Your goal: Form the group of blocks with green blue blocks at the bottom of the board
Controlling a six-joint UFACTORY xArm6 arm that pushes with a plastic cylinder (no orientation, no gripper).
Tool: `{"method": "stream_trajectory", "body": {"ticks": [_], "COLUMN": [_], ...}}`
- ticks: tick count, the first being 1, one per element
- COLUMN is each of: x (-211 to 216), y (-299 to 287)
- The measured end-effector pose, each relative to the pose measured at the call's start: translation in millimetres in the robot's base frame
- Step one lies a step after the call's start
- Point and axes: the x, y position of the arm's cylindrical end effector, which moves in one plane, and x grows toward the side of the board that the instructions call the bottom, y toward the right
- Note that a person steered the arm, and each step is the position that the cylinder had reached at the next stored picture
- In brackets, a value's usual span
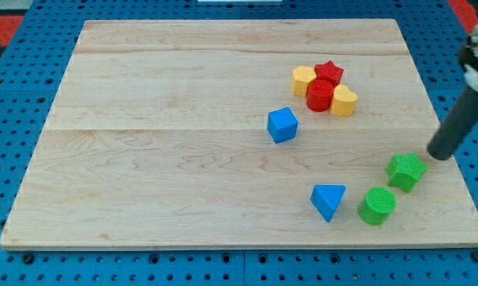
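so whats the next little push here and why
Probably nudge the green star block toward the view's lower left, closer to the green cylinder and blue triangle block. My tip sits just at its upper right, so that push is already lined up. The blue cube lies farther up and can follow.

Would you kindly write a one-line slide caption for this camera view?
My tip sits just right of the green star block, near the green cylinder and blue triangle; blue cube apart.
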Motion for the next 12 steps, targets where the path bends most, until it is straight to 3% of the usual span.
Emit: {"method": "stream_trajectory", "body": {"ticks": [1,2,3,7,8,10,11,12], "x": [20,35,28,-92,-87,-17,-45,-36], "y": [-30,-101,-138,-194,-231,-193,-208,-256]}}
